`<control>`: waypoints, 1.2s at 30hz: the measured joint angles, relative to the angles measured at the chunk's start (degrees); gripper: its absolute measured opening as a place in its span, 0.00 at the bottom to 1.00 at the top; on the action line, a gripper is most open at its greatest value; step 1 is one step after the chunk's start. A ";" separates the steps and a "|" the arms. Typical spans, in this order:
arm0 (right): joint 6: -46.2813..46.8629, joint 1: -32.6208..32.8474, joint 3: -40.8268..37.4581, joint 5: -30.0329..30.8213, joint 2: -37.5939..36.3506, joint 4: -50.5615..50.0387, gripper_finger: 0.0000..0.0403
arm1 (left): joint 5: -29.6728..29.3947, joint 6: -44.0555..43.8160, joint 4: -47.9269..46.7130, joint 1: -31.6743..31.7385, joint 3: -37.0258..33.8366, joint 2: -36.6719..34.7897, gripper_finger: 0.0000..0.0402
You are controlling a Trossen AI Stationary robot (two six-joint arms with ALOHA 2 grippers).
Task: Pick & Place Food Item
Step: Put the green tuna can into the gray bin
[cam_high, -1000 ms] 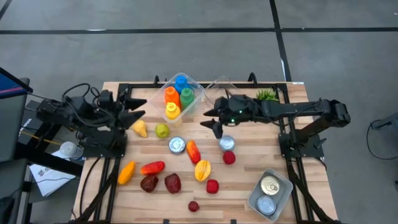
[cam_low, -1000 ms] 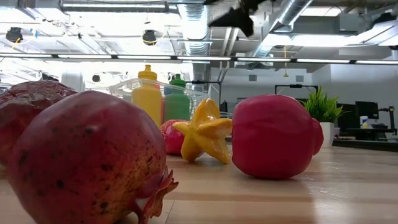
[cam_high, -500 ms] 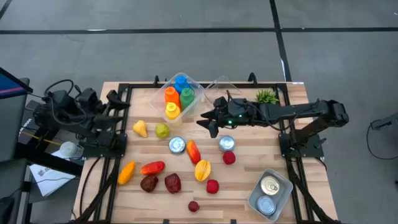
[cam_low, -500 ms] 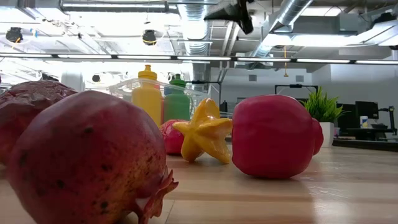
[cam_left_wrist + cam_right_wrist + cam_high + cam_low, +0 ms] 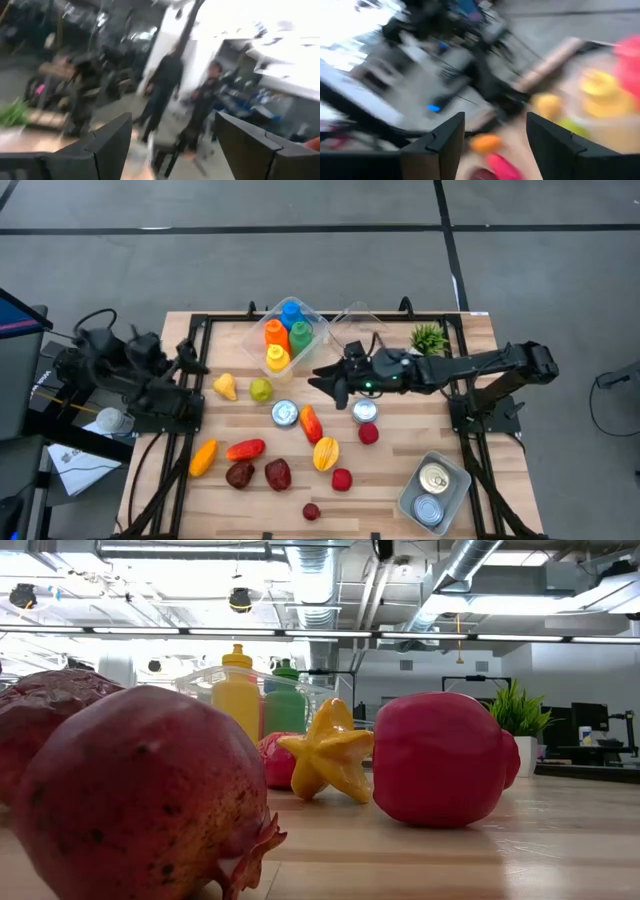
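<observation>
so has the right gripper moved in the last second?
Yes. The right gripper slid leftward, away from the plant, toward the bottle bin.

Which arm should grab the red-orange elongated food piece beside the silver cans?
Right. Its end effector hangs part open high above the table, behind the red-orange elongated food piece, while the left end effector sits back at the table's left edge.

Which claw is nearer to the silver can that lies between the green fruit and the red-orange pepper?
Right. The right claw hovers high above the table, toward the bottle bin. The left claw waits at the table's left edge.
</observation>
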 joint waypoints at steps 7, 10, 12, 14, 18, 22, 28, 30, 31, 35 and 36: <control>5.07 -4.09 0.41 5.55 0.13 -27.41 0.55 | -8.29 -3.60 -11.85 0.01 -0.02 5.68 0.68; 8.54 -6.45 0.43 2.74 0.55 -36.21 0.63 | -8.12 -3.45 -11.56 0.01 -0.02 8.81 0.68; 9.90 -7.53 0.44 -0.38 1.05 -40.83 0.68 | -8.09 -3.46 -11.53 0.01 -0.02 10.59 0.69; 10.96 -8.17 0.37 -2.85 1.26 -44.20 0.72 | -7.94 -4.06 -11.51 0.01 -0.02 12.23 0.70; 12.98 -7.37 0.16 -4.99 5.15 -48.69 0.76 | -5.97 -4.86 -11.52 0.01 -0.02 14.14 0.71; 14.55 -5.20 0.44 -8.24 9.80 -49.94 0.77 | -5.12 -4.96 -11.30 0.01 -0.02 14.49 0.72; 18.50 -2.72 0.41 -12.43 15.52 -52.96 0.77 | -5.14 -5.34 -11.16 0.01 -0.02 13.55 0.73; 19.63 -2.63 0.46 -12.10 16.75 -54.35 0.77 | -5.14 -5.33 -11.03 0.01 -0.02 13.49 0.73; 19.87 -2.74 0.34 -11.75 17.11 -55.58 0.77 | -5.14 -5.29 -11.11 0.01 -0.02 13.49 0.73; 19.13 -3.36 0.46 -11.02 17.85 -55.62 0.77 | -5.16 -4.88 -11.05 0.01 -0.02 13.65 0.73; 18.21 -3.55 0.39 -10.96 17.88 -55.74 0.77 | -5.16 -4.88 -11.05 0.01 -0.02 13.69 0.73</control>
